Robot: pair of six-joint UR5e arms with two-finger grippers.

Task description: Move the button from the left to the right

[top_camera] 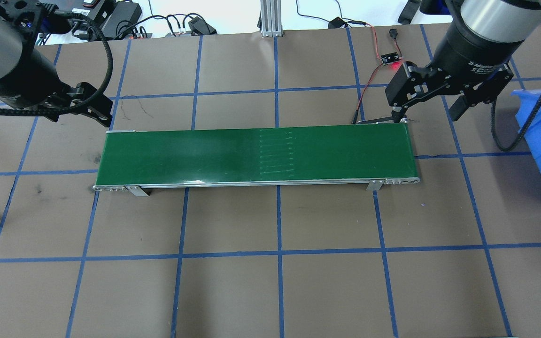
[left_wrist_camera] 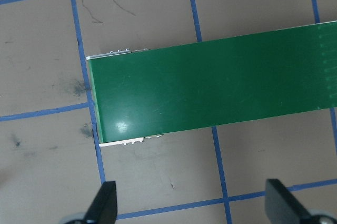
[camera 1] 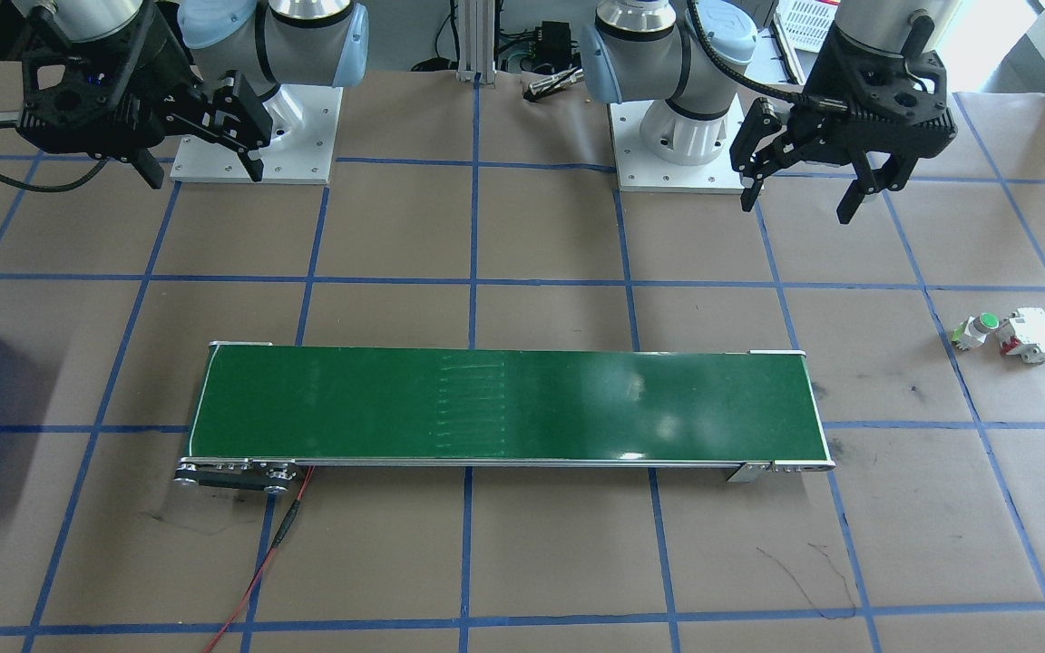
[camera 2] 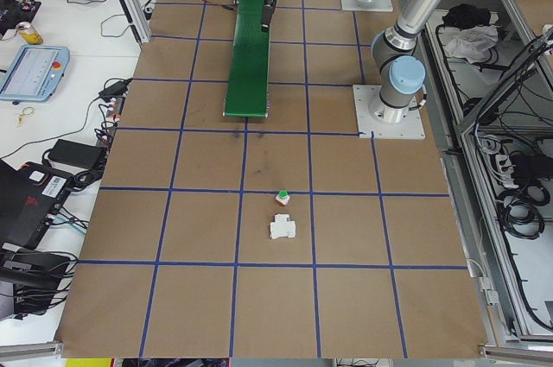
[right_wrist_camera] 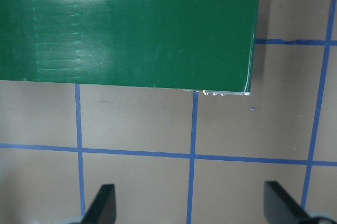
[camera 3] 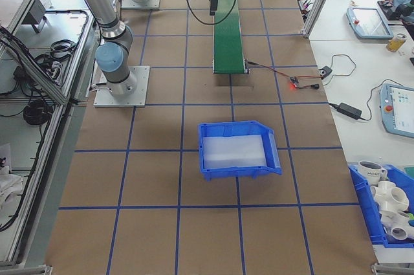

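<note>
Button (camera 1: 976, 330) on table well apart from left gripper (camera 1: 799, 192), both grippers spread, empty

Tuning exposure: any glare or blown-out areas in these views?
Front-facing: soft glare patches on the conveyor belt; window at top right blown out. Left wrist: a small specular spot on the belt near its end. Overhead: background strip beyond the table overexposed. Button stays legible.

Both arms are showing silver tubes, pale-blue joint caps, white bolted base plates; black two-finger left gripper (camera 1: 804, 195) and right gripper (camera 1: 200, 168) trailing black corrugated cables.
</note>
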